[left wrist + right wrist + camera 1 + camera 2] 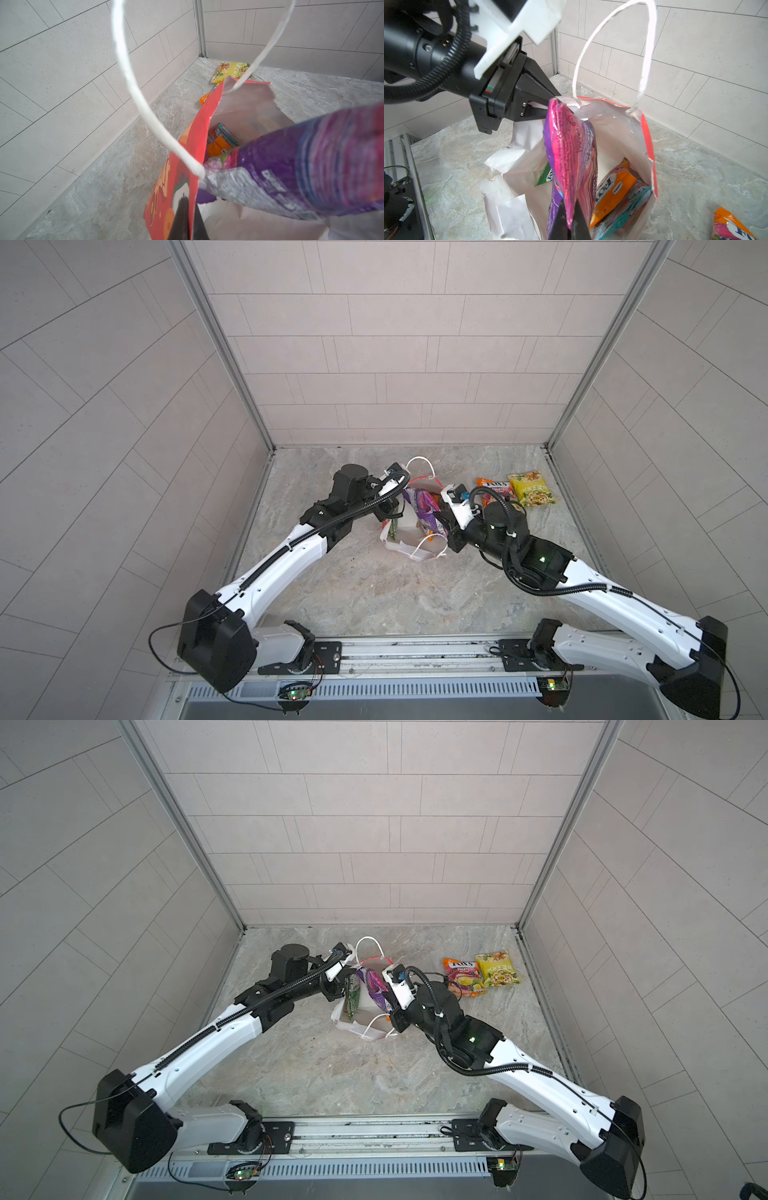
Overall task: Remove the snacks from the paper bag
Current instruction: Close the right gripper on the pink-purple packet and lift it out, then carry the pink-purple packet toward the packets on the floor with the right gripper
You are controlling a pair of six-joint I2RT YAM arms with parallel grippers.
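Clamps the right gripper (569, 218) shut on the purple packet (571, 153), with one sealed end pinched between the two dark fingers and the rest slanting up across the mouth of the paper bag (648, 145), clear of the snacks lying below. Pins the bag's red wall with the left gripper (190, 212), jaws closed on the rim just beside the foot of a white cord handle (133, 83), one finger outside and one inside. Shows, down in the bag, an orange packet (612, 187) touching a light blue packet (631, 205), and a green packet (546, 176) against the opposite wall. Sets the bag upright near the middle of the table (374, 593) in both top views, between the two wrists. Puts a yellow packet (531, 489) and an orange-pink packet (494, 487) flat on the table, touching each other, apart from the bag toward the far right corner.
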